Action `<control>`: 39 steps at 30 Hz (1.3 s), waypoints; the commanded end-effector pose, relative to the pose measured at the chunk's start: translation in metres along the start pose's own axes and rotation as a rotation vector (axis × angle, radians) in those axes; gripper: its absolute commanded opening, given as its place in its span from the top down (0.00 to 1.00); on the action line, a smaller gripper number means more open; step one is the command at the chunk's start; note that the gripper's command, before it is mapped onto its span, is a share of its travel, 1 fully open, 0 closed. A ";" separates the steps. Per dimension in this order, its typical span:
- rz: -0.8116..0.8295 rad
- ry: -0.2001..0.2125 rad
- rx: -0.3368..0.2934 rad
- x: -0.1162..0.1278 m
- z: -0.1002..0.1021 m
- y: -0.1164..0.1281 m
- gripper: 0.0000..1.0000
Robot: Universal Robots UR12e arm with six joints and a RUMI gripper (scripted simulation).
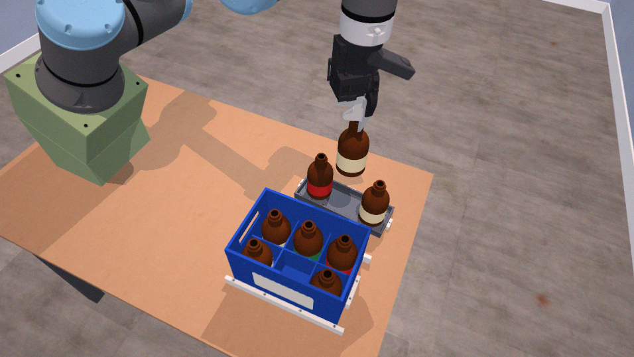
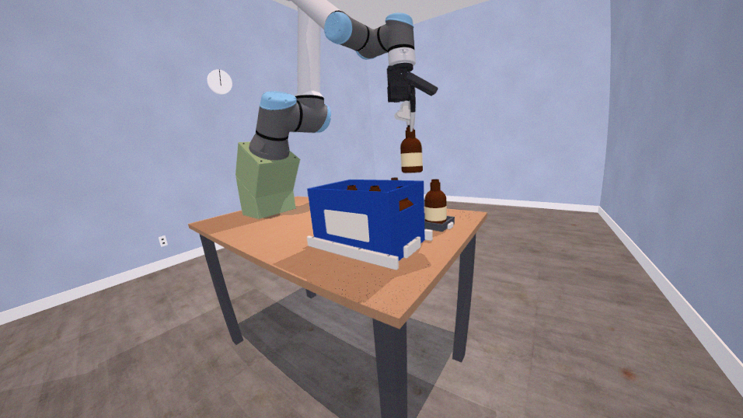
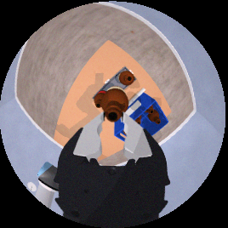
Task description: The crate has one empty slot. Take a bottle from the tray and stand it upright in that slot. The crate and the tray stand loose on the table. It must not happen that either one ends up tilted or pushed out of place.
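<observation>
My gripper point(image 1: 355, 122) is shut on the neck of a brown bottle with a cream label point(image 1: 352, 152) and holds it upright, high above the grey tray point(image 1: 343, 204). It also shows in the exterior view point(image 2: 411, 151), well above the crate top, and in the wrist view point(image 3: 112, 104) between the fingers. The tray holds a red-label bottle point(image 1: 319, 176) and a cream-label bottle point(image 1: 373, 203). The blue crate point(image 1: 296, 255) stands in front of the tray with several bottles in it. Its empty slot point(image 1: 293, 269) is in the front row, middle.
The green robot base point(image 1: 81, 119) stands at the table's far left. White stop strips point(image 1: 283, 306) lie along the crate's front and right side. The tray is close to the table's right edge point(image 1: 418, 213).
</observation>
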State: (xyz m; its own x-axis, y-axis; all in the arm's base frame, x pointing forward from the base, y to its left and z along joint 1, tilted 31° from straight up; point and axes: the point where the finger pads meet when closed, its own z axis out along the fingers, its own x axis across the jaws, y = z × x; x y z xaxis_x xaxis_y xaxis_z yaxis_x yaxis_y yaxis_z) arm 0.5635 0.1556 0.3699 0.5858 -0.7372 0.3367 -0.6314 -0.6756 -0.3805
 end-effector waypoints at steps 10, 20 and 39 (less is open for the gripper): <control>0.000 0.006 0.006 0.008 -0.004 0.002 1.00; 0.000 0.006 0.006 0.013 -0.004 0.008 1.00; 0.000 0.006 0.006 0.028 -0.004 0.023 1.00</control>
State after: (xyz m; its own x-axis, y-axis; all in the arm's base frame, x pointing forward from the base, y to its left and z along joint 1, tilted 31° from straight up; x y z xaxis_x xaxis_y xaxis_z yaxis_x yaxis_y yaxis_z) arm 0.5642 0.1279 0.3734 0.5824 -0.7382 0.3404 -0.6307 -0.6745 -0.3837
